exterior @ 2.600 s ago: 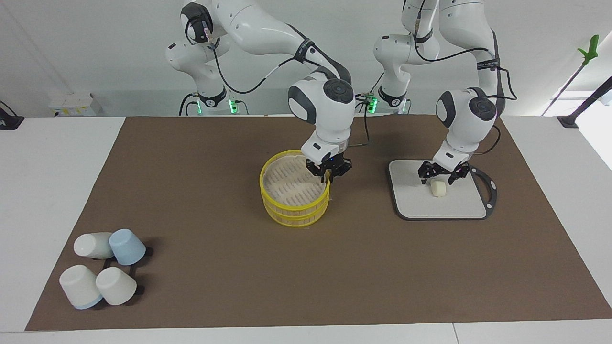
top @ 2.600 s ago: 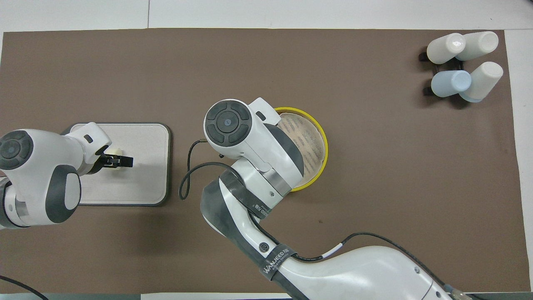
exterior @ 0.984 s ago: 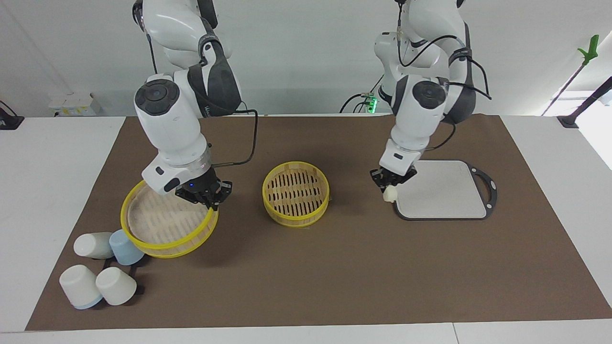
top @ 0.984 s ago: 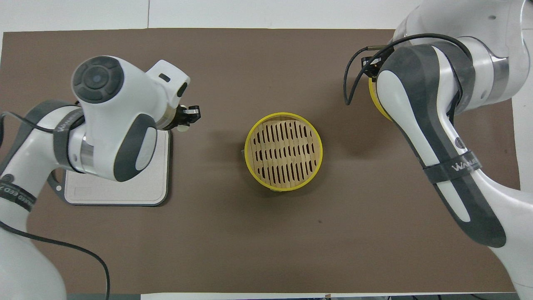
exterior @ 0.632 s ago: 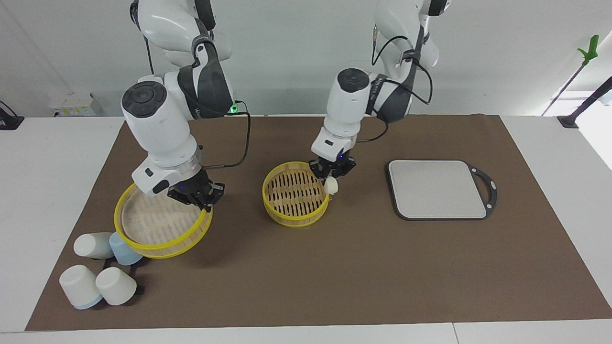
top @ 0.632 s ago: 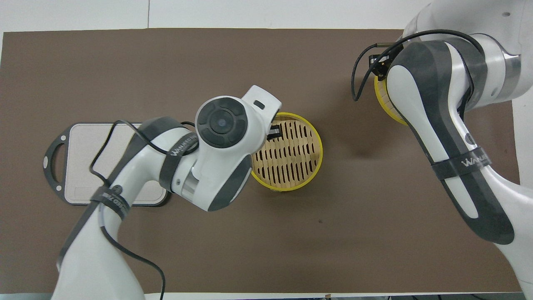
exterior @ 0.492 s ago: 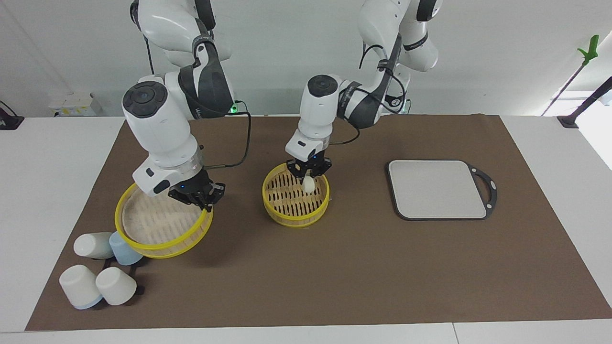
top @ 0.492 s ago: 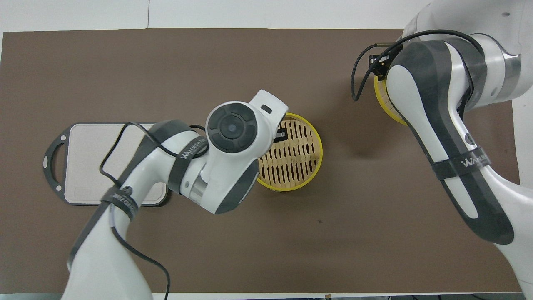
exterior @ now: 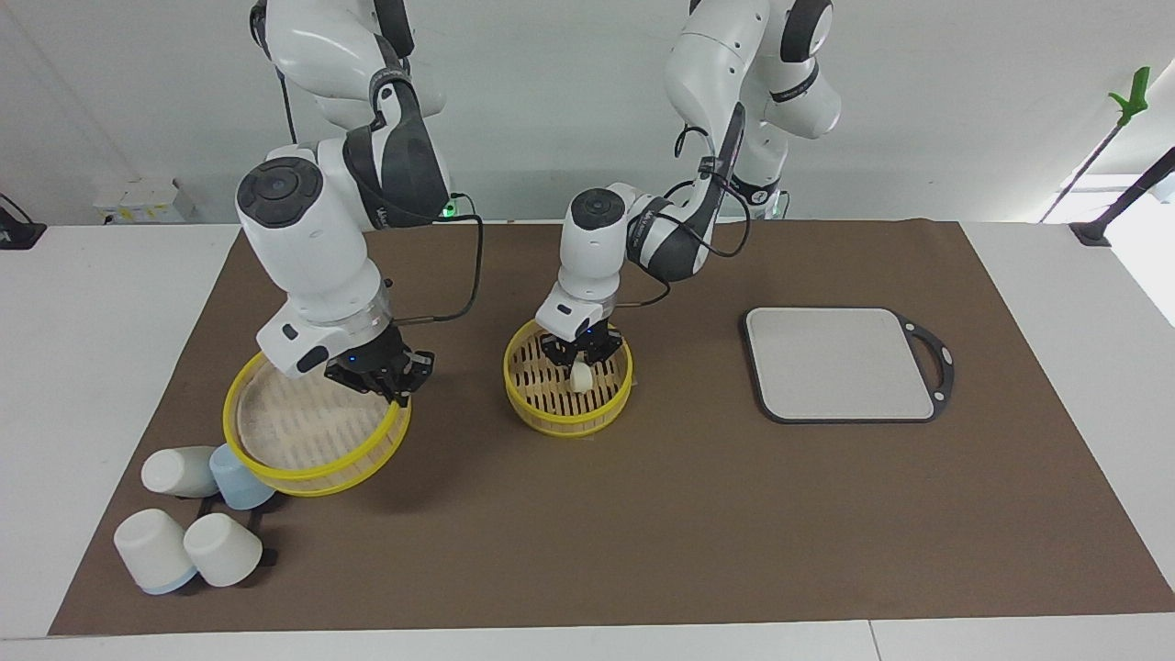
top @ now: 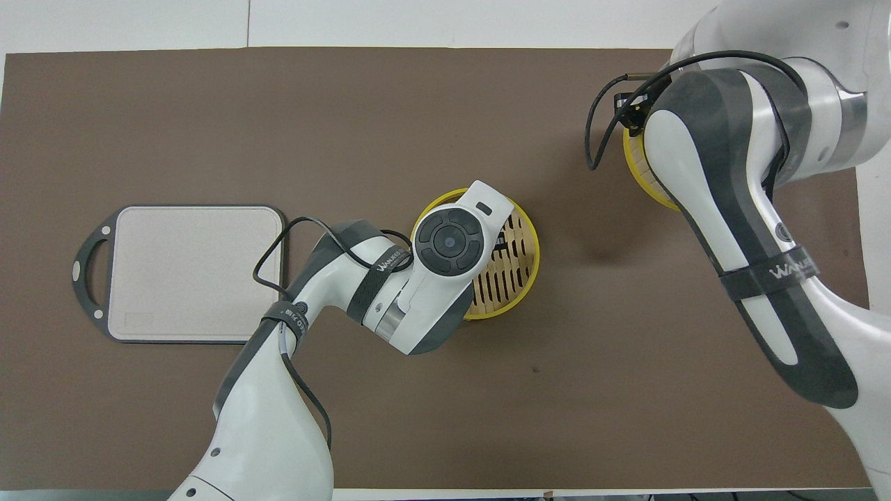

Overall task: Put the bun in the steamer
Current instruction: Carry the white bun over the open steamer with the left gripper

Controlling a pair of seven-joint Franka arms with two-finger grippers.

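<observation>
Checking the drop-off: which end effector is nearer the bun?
Left. The left end effector is right over the bun inside the steamer; the right end effector holds the lid by the cups.

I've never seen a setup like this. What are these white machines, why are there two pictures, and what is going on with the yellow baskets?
These are two robot arms, each ending in a two-finger gripper. One picture looks at them from across the table; the other looks down from above their own end. The left gripper is down inside the open steamer, right at a small white bun on its slats; whether it grips the bun is unclear. The right gripper is shut on the rim of the steamer's lid, held over the cups. A grey cutting board lies toward the left arm's end of the brown mat.
</observation>
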